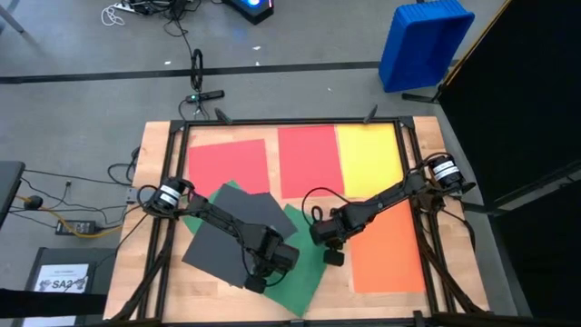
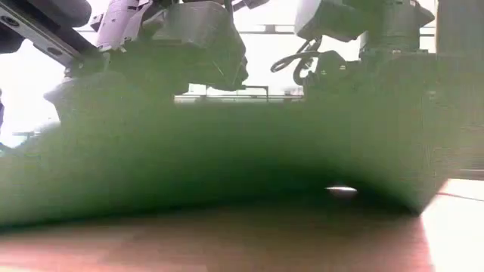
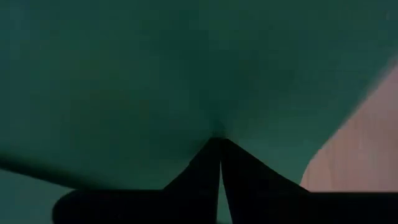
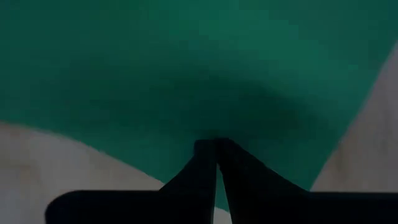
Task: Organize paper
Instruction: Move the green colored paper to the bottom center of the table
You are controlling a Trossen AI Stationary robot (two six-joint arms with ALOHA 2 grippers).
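While both arms crowd the near middle of the worktop [image 1: 154, 300], the left hand [image 1: 255, 283] and right hand [image 1: 333, 257] are each clenched, tips pressed on the green sheet [image 1: 304, 282]. Thin, floppy, slippery stuff, I'd say: pinch an edge. Left lies the dark grey sheet [image 1: 218, 245], right the orange [image 1: 386, 259]; farther off, red [image 1: 227, 163] and yellow [image 1: 368, 159].

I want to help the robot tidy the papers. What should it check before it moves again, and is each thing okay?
1. Left gripper shut, tips on the green sheet: ok.
2. Right gripper shut, tips on the green sheet: ok.
3. Green sheet lying flat: not ok, it arches up off the table.
4. Green sheet lined up with the red, yellow and orange sheets: not ok, tilted.
5. Dark grey sheet free of the green one: not ok, they overlap.
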